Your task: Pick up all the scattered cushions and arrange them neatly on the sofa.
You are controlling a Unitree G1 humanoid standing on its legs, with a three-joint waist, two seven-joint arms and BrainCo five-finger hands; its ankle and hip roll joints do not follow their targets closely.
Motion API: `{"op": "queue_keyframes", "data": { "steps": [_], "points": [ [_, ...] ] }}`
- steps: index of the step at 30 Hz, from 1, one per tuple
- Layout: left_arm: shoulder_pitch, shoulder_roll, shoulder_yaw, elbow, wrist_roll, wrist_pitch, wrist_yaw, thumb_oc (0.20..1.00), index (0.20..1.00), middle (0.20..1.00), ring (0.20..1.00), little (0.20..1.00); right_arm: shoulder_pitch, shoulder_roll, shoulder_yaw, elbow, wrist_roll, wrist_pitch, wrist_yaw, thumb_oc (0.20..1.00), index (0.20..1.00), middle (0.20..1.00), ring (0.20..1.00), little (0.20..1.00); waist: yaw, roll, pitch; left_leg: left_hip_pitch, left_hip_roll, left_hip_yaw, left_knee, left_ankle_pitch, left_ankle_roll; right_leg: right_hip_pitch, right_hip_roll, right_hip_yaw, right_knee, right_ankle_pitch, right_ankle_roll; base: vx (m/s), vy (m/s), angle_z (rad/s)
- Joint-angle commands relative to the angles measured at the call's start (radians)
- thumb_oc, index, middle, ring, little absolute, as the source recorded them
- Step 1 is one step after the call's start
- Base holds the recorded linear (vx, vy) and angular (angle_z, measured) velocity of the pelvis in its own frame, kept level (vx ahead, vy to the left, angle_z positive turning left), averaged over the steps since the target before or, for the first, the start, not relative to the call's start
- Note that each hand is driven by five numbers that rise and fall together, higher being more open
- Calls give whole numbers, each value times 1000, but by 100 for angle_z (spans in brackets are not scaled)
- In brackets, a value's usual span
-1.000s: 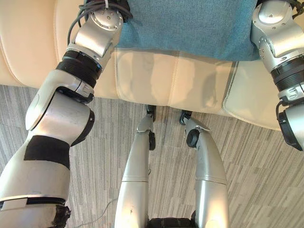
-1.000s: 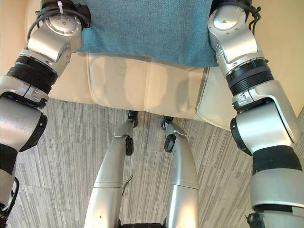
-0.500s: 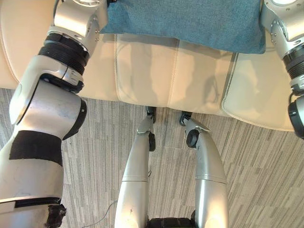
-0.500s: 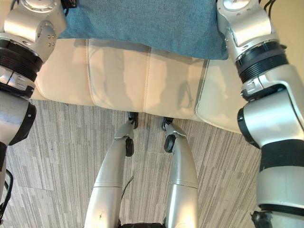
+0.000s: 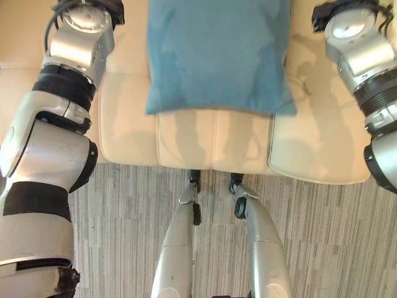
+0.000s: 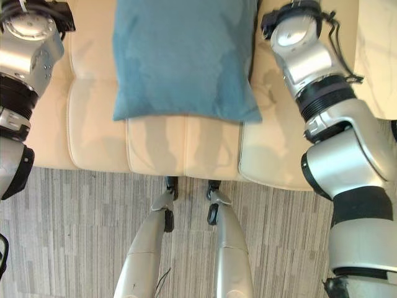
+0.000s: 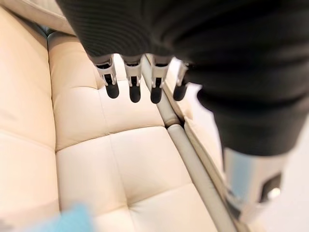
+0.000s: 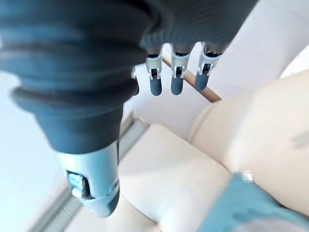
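Note:
A blue cushion (image 5: 217, 56) lies flat on the right end seat of the cream sofa (image 5: 211, 139), its near edge a little back from the seat's front edge. My two arms reach up on either side of the cushion, apart from it. In the left wrist view my left hand (image 7: 133, 87) hangs over bare seat panels with straight fingers and nothing in it; a corner of the cushion (image 7: 72, 220) shows nearby. In the right wrist view my right hand (image 8: 176, 77) is open too, above the sofa's arm end, with the cushion (image 8: 246, 208) beside it.
Grey striped carpet (image 5: 124, 205) runs along the sofa's front edge. Bare seat panels lie to the left (image 6: 93, 118) of the cushion, the sofa's armrest to the right. A white wall with a wooden strip (image 8: 203, 92) stands past the sofa's right end.
The cushion, earlier held between both arms at the seat's front, now lies let go on the seat. Both arms have moved outward from it. The head view has shifted too.

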Motion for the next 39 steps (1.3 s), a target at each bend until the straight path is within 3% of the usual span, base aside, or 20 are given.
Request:
{"op": "queue_keyframes", "data": {
  "steps": [1, 4, 6, 9, 10, 12, 13, 17, 18, 22, 30, 38, 39],
  "points": [
    [-10, 36, 66, 26, -94, -57, -44, 1000, 1000, 1000, 1000, 1000, -38, -69, -57, -2, 32, -19, 23, 1000, 1000, 1000, 1000, 1000, 23, -8, 83, 66, 1, -14, 44, -149, -61, 128, -4, 53, -77, -116, 114, 18, 37, 4],
    [35, 52, 100, 19, -124, -56, -62, 1000, 1000, 1000, 1000, 1000, 1, -99, -87, -13, 36, -16, 32, 1000, 1000, 1000, 1000, 1000, 23, -5, 87, 76, 0, -11, 35, -147, -62, 138, -2, 51, -85, -113, 115, 14, 29, 4],
    [163, 94, 200, -18, -150, -64, -77, 1000, 1000, 1000, 1000, 1000, 146, -135, -212, -64, 48, -28, 24, 1000, 1000, 1000, 1000, 1000, 22, -7, 95, 113, 1, -4, 7, -142, -63, 174, 7, 47, -116, -109, 117, 40, 54, 2],
    [350, 120, 318, -98, -143, -72, -86, 1000, 1000, 1000, 1000, 1000, 364, -110, -380, -158, 48, -43, 21, 1000, 1000, 1000, 1000, 1000, 16, -8, 85, 184, 1, 1, -32, -144, -59, 243, 13, 53, -158, -99, 122, 57, 66, -7],
    [490, 122, 392, -160, -116, -74, -99, 1000, 1000, 1000, 1000, 1000, 509, -64, -492, -224, 69, -67, 31, 1000, 1000, 1000, 1000, 1000, 15, -8, 81, 239, 0, 4, -54, -149, -58, 299, 17, 54, -185, -94, 126, 70, 79, -7],
    [573, 115, 435, -204, -110, -74, -93, 1000, 1000, 1000, 1000, 1000, 585, -45, -534, -261, 57, -65, 37, 1000, 1000, 1000, 1000, 1000, 16, -8, 69, 268, -1, 7, -75, -143, -54, 323, 17, 53, -201, -84, 128, 75, 55, -22],
    [815, 77, 538, -310, -77, -72, -128, 1000, 1000, 1000, 1000, 1000, 801, -12, -624, -325, 30, -45, 93, 1000, 1000, 1000, 1000, 1000, 19, -10, 38, 366, -3, 11, -137, -137, -47, 422, 17, 46, -260, -69, 134, 125, 57, -21],
    [1153, -70, 646, -385, -24, -36, -209, 1000, 1000, 1000, 1000, 1000, 1119, 58, -711, -383, -61, -5, 212, 1000, 1000, 1000, 1000, 1000, 24, -6, -35, 548, -7, 18, -276, -112, -43, 584, 19, 33, -371, -31, 149, 166, 91, -15],
    [1325, -160, 669, -401, 53, -7, -266, 1000, 1000, 1000, 1000, 1000, 1273, 120, -755, -366, -101, 10, 272, 1000, 1000, 1000, 1000, 1000, 29, -8, -92, 661, -10, 30, -368, -96, -47, 692, 24, 17, -467, 1, 165, 151, 107, -4],
    [1481, -242, 679, -359, 163, 38, -338, 1000, 1000, 1000, 1000, 1000, 1413, 195, -785, -252, -124, 31, 346, 1000, 1000, 1000, 1000, 1000, 31, -12, -166, 741, -10, 49, -373, -119, -44, 784, 28, 15, -520, 16, 175, 44, 83, -1],
    [1621, -311, 669, -257, 289, 84, -411, 1000, 1000, 1000, 1000, 1000, 1569, 258, -822, -153, -176, 67, 409, 1000, 1000, 1000, 1000, 1000, 18, -6, -241, 822, -18, 58, -373, -153, -28, 859, 24, 29, -520, 0, 182, -4, 70, -9],
    [1634, -367, 664, -84, 329, 95, -419, 1000, 1000, 1000, 1000, 1000, 1618, 314, -819, -113, -188, 68, 424, 1000, 1000, 1000, 1000, 1000, -5, -15, -214, 814, -23, 98, -373, -145, -18, 830, 14, 57, -501, 33, 197, -165, 67, -16],
    [1619, -359, 654, -76, 336, 93, -415, 1000, 1000, 1000, 1000, 1000, 1605, 316, -811, -108, -183, 62, 424, 1000, 1000, 1000, 1000, 1000, -16, -11, -192, 800, -10, 99, -373, -127, -17, 791, 33, 103, -419, 6, 191, -175, -9, -22]
  ]
}}
